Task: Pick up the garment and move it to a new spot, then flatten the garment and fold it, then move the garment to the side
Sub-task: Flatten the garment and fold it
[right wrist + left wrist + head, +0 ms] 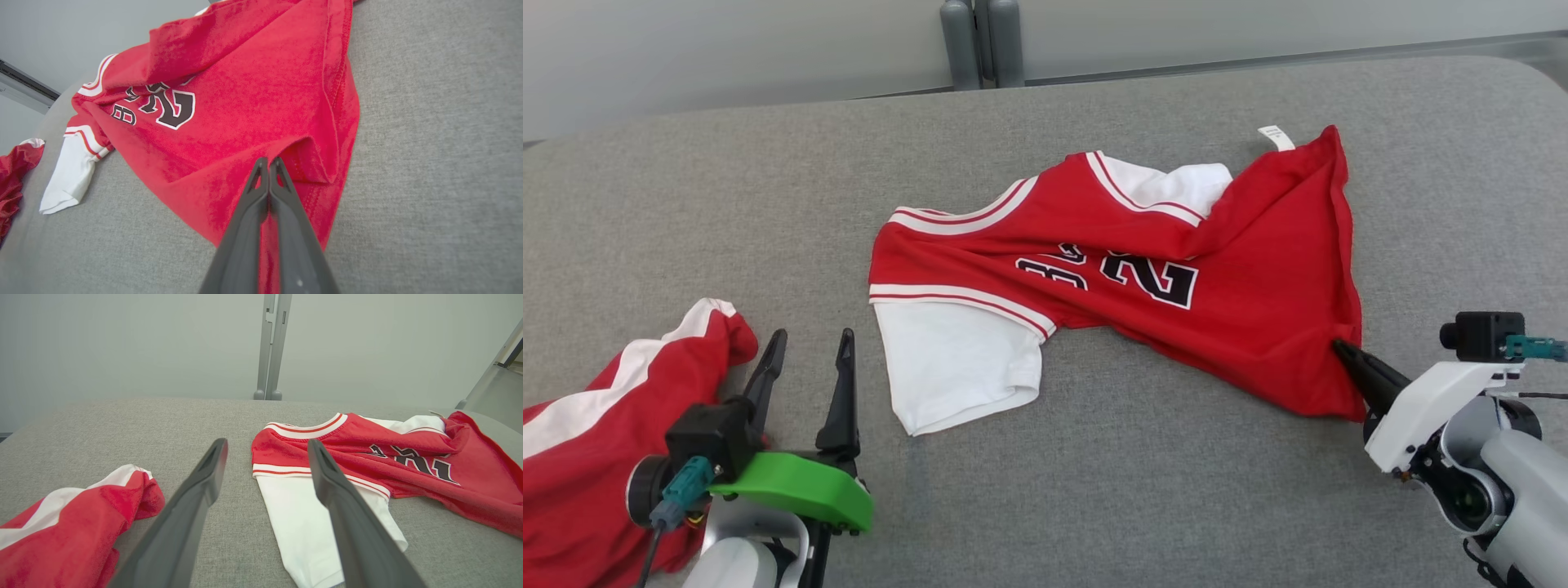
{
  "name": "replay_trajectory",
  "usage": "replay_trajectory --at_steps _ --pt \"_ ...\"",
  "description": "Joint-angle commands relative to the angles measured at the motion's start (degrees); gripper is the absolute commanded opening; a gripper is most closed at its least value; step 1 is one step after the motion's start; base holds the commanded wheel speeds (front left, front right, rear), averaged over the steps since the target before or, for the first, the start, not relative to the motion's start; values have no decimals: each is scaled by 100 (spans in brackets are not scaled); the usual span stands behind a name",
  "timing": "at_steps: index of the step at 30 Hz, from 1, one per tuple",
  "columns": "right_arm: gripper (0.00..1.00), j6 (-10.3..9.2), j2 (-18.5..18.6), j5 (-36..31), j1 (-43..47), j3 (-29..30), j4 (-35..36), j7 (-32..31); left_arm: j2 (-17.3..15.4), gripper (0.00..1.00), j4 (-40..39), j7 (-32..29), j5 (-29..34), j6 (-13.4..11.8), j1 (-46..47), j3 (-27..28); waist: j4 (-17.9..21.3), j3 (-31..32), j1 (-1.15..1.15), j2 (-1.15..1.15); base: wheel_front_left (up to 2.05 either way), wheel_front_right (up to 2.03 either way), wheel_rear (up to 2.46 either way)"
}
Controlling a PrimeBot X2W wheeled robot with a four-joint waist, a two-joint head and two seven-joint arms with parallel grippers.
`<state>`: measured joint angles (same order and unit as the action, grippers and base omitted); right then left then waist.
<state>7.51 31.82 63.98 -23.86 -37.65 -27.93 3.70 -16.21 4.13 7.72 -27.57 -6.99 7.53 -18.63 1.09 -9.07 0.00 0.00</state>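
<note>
Pinching garment [1258,318] hem fold, right gripper [1342,349] at its right edge.

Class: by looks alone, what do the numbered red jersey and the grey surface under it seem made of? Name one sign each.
Numbered red jersey: probably soft knit cloth, matte; it drapes in folds, with a stitched hem. Grey surface: seemingly woven upholstery fabric, matte; a fine speckled weave shows.
</note>
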Motion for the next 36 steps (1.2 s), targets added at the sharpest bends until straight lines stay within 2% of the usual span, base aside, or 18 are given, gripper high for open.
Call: replay_trajectory --at_steps 1,12,15,16,18,23,29,31,36 --pt "0 -4 44 65 -103 48 -95 40 20 100 -7 53 32 -19 -92 -21 -119 -78 0 0 0 0 0" --pt "0 -4 184 239 -651 94 -914 117 292 100 295 305 65 100 13 -303 -412 -166 0 0 0 0 0" --pt "12 -4 151 162 -846 -113 -1209 211 366 100 496 406 35 177 50 -373 -407 -135 0 0 0 0 0" --pt "25 -4 138 152 -874 -159 -1280 221 367 100 534 420 33 187 54 -389 -397 -120 0 0 0 0 0" --pt "100 -4 126 134 -935 -226 -1404 297 380 100 636 459 33 239 70 -425 -375 -80 0 0 0 0 0" --pt "100 -4 185 114 -874 -254 -1449 768 361 100 724 578 84 297 29 -434 -283 82 0 0 0 0 0" --pt "100 -4 294 -189 -629 -5 -1020 1138 289 100 620 711 168 223 -215 -209 -83 380 0 0 0 0 0" --pt "100 -4 288 -514 -504 449 -712 1148 278 100 534 739 175 173 -333 -84 -9 480 0 0 0 0 0" --pt "100 -4 -125 -1557 544 1710 347 1146 292 100 181 748 327 103 -662 247 112 687 0 0 0 0 0"
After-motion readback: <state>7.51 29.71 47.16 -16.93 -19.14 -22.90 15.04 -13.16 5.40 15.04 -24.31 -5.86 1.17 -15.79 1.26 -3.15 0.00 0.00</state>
